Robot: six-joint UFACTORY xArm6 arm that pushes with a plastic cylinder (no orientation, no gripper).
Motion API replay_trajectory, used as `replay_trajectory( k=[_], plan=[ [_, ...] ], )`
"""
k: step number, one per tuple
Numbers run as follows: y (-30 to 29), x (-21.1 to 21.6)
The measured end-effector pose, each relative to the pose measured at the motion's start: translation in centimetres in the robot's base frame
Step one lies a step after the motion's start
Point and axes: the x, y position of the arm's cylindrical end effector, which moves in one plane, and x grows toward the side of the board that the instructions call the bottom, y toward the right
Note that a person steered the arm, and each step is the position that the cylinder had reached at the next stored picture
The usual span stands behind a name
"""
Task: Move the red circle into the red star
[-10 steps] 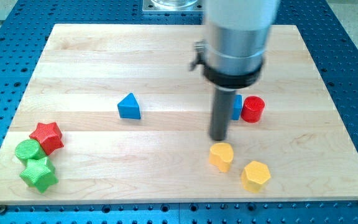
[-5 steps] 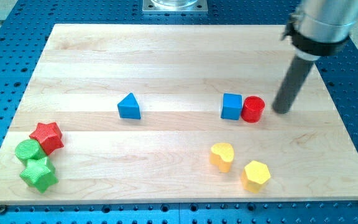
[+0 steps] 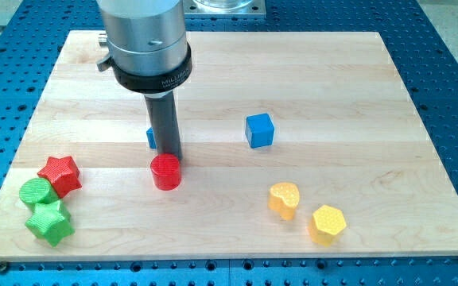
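Note:
The red circle (image 3: 165, 171) lies on the wooden board at lower centre-left. My tip (image 3: 169, 156) stands right at its upper edge, touching or nearly touching it. The red star (image 3: 60, 175) sits near the board's left edge, well to the left of the red circle, pressed against a green circle (image 3: 35, 192) and a green star (image 3: 50, 222). The rod hides most of a blue triangle (image 3: 150, 137) just behind it.
A blue cube (image 3: 259, 130) lies right of centre. A yellow heart (image 3: 284, 199) and a yellow hexagon (image 3: 327, 223) lie at the lower right. The board (image 3: 229, 56) rests on a blue perforated table.
The red circle has slid far left and down, from beside the blue cube to below the blue triangle. The blue cube shifted left. My tip crossed from the view's right to the left.

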Motion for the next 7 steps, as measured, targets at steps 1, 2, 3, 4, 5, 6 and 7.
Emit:
replay_trajectory(
  k=[1, 2, 3, 4, 5, 6, 7],
  plan=[
    [4.0, 0.5],
    [9.1, 0.7],
    [8.7, 2.7],
    [1.9, 3.1],
    [-4.2, 4.3],
    [-4.9, 5.0],
    [-7.7, 5.3]
  ],
)
